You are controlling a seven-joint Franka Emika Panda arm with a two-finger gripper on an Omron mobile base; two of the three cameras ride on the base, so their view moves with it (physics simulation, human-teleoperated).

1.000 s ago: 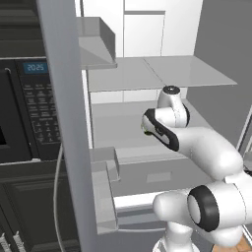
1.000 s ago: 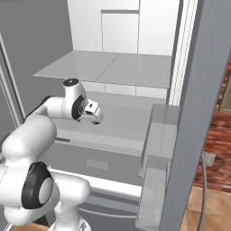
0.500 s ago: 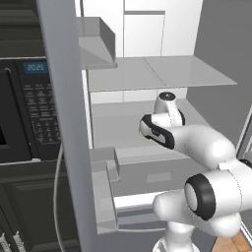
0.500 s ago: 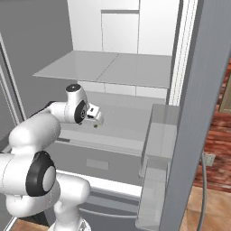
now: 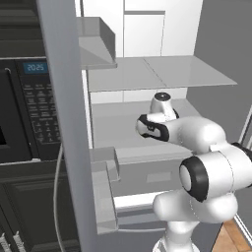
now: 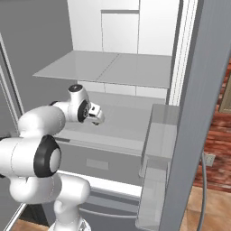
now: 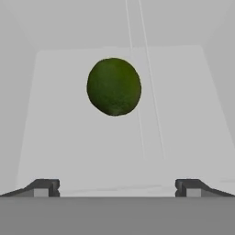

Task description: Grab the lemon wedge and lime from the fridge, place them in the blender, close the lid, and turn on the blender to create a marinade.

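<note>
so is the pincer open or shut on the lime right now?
Open. In the hand view the pincer has its fingertips spread wide at the bottom corners, and the lime sits ahead on the fridge shelf, untouched.

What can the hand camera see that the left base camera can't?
The hand view has the lime, a round dark green ball lying ahead of the open jaws, whose tips stand wide apart. The left base view has the robot's white arm reaching in, the glass shelf above it, and an oven panel beside the door. Both show the fridge with its pale interior.
</note>
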